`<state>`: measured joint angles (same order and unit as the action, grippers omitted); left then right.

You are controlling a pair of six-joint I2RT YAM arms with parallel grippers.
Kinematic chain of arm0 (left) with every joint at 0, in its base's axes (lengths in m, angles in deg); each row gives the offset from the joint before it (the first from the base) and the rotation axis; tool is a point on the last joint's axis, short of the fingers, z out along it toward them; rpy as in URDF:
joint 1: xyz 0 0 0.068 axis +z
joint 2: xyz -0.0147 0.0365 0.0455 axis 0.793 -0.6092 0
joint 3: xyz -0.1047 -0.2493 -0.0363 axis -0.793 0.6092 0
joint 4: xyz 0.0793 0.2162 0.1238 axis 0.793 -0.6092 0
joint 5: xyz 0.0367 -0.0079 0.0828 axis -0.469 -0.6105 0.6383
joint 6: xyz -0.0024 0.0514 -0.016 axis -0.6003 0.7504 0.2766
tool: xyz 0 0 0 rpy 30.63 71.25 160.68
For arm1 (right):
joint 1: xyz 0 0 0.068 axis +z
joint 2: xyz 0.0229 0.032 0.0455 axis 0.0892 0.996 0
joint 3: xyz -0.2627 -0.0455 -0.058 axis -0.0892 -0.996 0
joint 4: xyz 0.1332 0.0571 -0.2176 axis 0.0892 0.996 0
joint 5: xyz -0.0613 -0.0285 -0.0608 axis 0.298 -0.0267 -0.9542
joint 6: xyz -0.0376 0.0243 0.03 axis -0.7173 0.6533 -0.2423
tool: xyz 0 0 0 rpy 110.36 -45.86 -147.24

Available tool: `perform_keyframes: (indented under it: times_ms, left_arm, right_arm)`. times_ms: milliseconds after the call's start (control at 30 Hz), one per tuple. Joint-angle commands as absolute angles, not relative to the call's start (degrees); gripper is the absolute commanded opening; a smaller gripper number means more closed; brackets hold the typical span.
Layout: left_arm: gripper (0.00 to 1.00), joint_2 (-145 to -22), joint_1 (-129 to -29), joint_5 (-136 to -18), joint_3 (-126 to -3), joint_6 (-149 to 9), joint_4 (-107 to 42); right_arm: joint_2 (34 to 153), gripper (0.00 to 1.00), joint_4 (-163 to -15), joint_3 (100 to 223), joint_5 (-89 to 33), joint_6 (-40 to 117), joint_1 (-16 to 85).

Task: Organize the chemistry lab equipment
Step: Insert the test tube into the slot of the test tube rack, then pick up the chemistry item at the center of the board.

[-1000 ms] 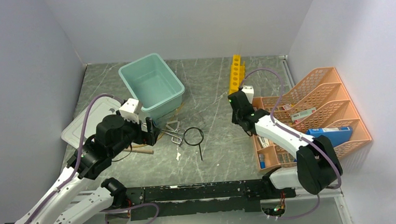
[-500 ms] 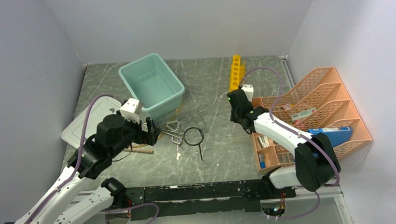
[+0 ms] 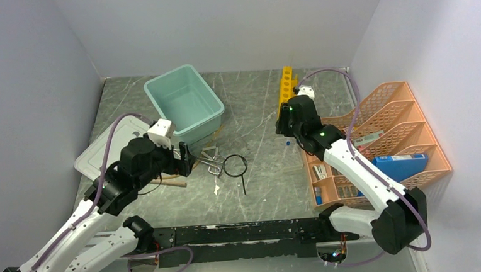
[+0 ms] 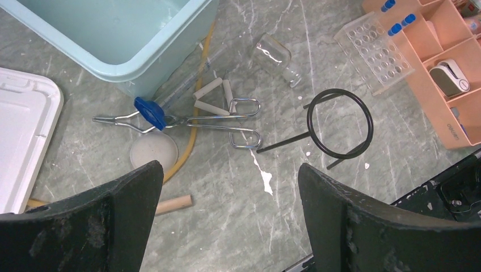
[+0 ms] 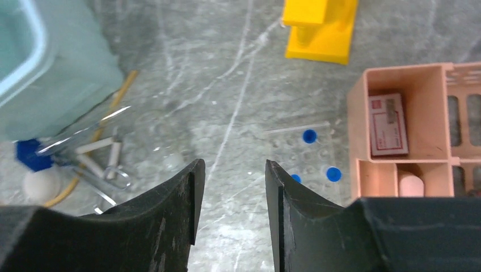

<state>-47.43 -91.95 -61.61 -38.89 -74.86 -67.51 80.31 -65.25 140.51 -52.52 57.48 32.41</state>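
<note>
Against the near wall of the pale teal plastic tub: silver wire tongs, tan rubber hose, wooden stick and black wire ring stand, all loose on the desk and unsorted. Well right of the tub: yellow plastic test-tube rack and small blue-capped clear tubes. Little is judged done.

Left gripper: jaws held wide, empty, above the tongs. Right gripper: jaws partly parted, nothing held.

Since the earlier frame the right arm has been swung toward the yellow rack; the left arm is little changed.
</note>
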Motion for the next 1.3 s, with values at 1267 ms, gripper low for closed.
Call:
perform_keyframes:
  times_ms: [1267]
  left_arm:
    - [0.69, -89.9, -104.1, -66.6, -54.9, -76.0, -65.0]
  right_arm:
    - [71.1, 0.49, -61.6, 137.0, -41.1, 53.0, 31.9]
